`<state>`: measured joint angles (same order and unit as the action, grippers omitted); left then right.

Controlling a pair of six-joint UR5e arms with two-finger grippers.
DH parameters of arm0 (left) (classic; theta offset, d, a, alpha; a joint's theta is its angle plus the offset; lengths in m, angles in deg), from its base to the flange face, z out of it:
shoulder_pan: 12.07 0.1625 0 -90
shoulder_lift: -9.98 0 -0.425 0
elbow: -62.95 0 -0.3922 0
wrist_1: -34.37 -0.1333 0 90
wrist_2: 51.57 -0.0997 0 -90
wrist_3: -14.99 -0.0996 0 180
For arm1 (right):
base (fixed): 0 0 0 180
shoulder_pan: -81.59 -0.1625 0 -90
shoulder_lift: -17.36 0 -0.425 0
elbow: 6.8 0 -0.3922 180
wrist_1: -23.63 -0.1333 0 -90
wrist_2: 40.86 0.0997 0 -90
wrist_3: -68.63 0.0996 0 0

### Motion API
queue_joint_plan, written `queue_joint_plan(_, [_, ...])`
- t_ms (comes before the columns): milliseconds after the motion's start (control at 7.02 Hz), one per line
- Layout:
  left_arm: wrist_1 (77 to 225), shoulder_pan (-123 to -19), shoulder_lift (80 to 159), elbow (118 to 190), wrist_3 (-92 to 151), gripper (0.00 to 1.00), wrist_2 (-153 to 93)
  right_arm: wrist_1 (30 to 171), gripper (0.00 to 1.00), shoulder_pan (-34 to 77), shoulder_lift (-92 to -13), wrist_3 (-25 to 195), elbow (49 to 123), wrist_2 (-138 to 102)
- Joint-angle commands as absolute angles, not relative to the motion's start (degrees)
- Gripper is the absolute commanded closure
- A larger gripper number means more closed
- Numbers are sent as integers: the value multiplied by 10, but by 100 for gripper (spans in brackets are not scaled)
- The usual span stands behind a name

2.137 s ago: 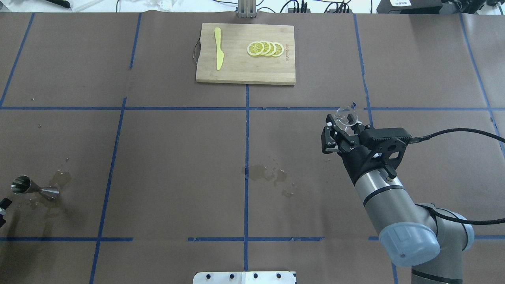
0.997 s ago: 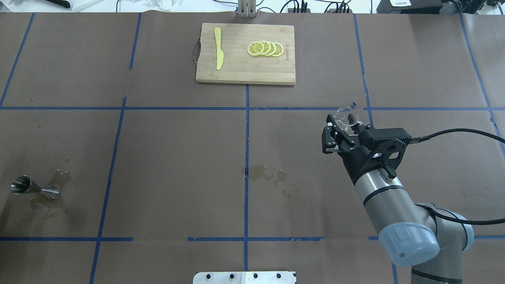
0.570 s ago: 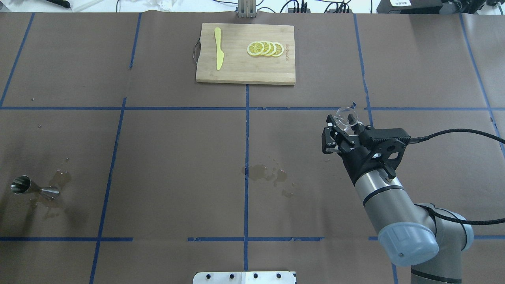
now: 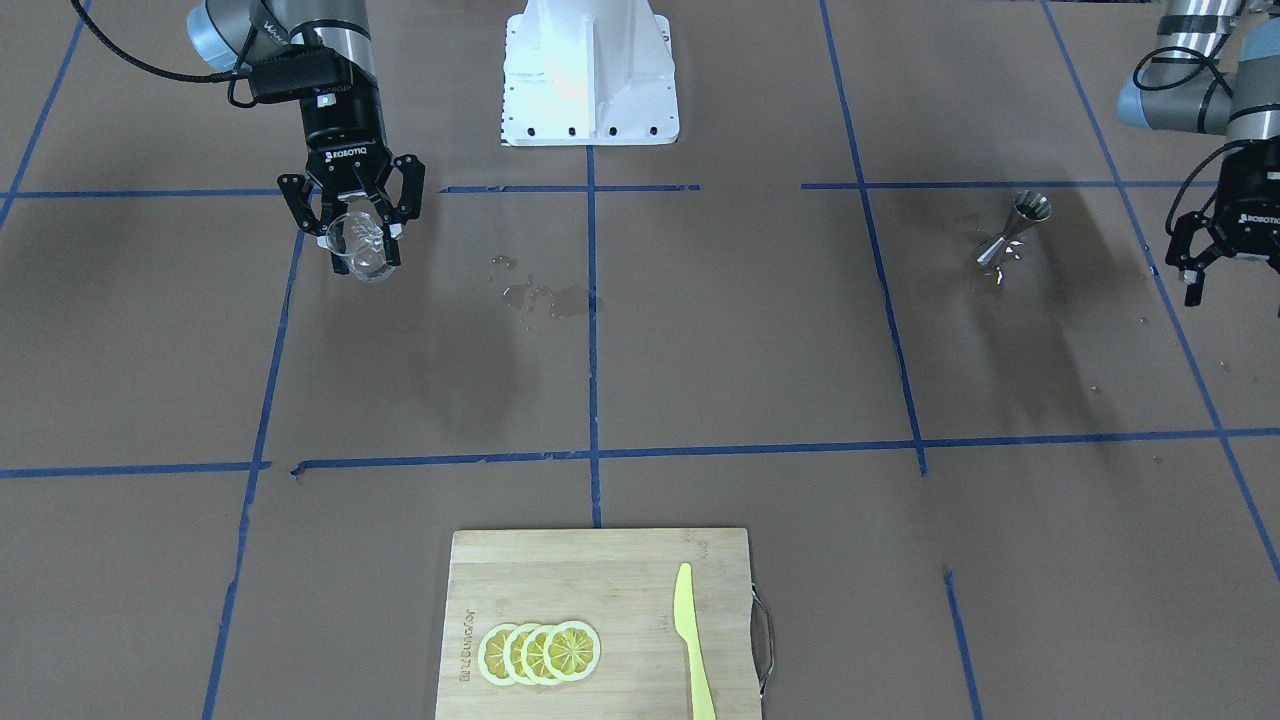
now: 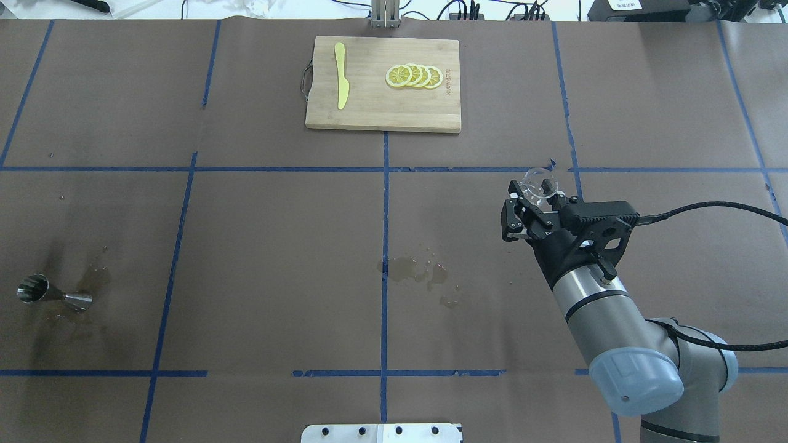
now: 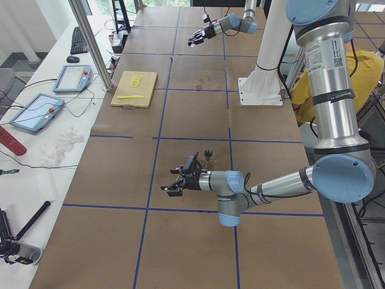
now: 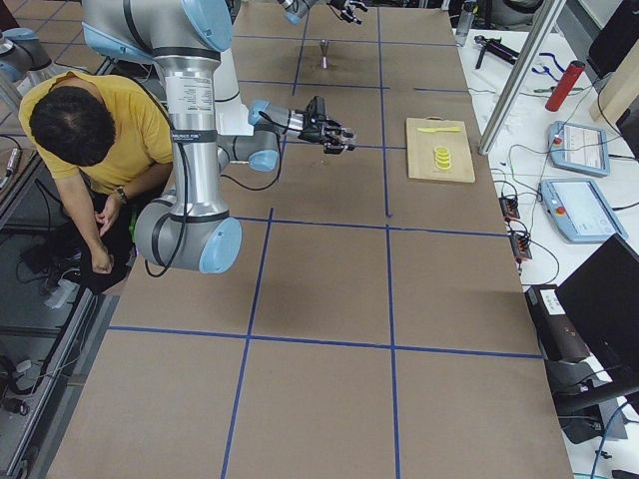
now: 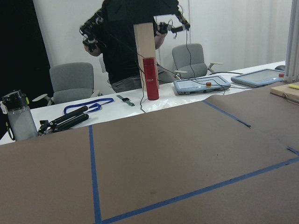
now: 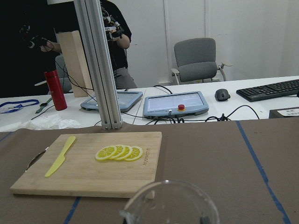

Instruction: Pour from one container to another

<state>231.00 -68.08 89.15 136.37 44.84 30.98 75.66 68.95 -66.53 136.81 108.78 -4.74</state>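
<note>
Closest to me is the white base plate (image 5: 381,432) at the robot's edge of the table (image 5: 277,234). A person in a yellow shirt (image 7: 95,130) sits just behind it.

The right gripper (image 5: 534,195) reaches forward over the right half of the table. Its fingers are clamped on the clear glass cup (image 5: 540,183), one on each side of it. The cup hangs above the brown paper and touches nothing else. In the right wrist view its rim (image 9: 170,203) faces up at the bottom of the picture. I can't tell whether any liquid is in it.

Out to my left, the left gripper (image 6: 173,182) hangs well above the table with its fingers spread and nothing between them. It is near the steel jigger (image 5: 52,294) but not touching it. The jigger stands upright on one cone near the table's left end, well apart from the cup. It sits in a wet patch (image 5: 92,280) that darkens the paper around its foot.

Another splash of liquid (image 5: 415,271) lies near the middle of the table, beside the centre tape line and between the two arms.

Further out is the wooden cutting board (image 5: 381,104), lying flat with its metal handle to my left. On it are a fan of overlapping lemon slices (image 5: 414,75) and a yellow plastic knife (image 5: 340,74), set apart from each other.

Beyond the table's far edge there is a white desk with a keyboard (image 9: 268,89) and a red bottle (image 9: 54,88).
</note>
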Motion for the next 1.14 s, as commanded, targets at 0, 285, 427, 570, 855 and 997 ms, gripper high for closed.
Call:
queue_joint_plan(0, [2164,-815,942,1378,352,0,465,757,100,689,-666,1367,1087,-47])
queue_joint_plan(285, [2050,-881,951,1400,335,0,577,757,100,691,-664,1370,1063,-46])
queue_joint_plan(427, [1967,-909,951,1419,335,0,635,756,100,692,-664,1371,1052,-47])
queue_joint_plan(570, [1907,-925,960,1434,335,0,694,752,100,695,-667,1382,1037,-51])
queue_joint_plan(855, [1766,-949,971,1462,340,0,766,675,100,721,-673,1405,970,-113])
queue_joint_plan(997, [1687,-952,967,1501,340,0,791,634,100,731,-674,1404,932,-140])
